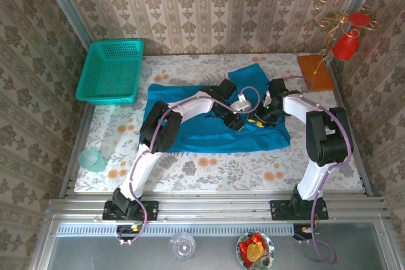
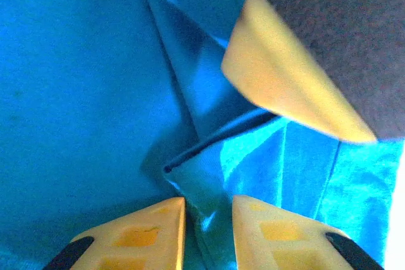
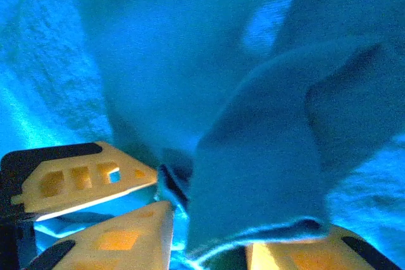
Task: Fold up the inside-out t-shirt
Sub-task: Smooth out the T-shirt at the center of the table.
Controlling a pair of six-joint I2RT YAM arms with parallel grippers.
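The inside-out t-shirt lies spread across the middle of the table, teal-blue, with a flap turned up at its far edge. Both grippers meet low over its centre. My left gripper is part open around a raised fold of the cloth; in the left wrist view its yellow fingers stand close together with the fold between them, and a finger of the right gripper sits just beyond. My right gripper is closing on a thick fold that drapes over its right finger. The left gripper's finger is beside it.
A turquoise-green mesh basket stands at the back left. An orange-brown board lies at the back right under a red ornament. A pale green cup sits near the table's left edge.
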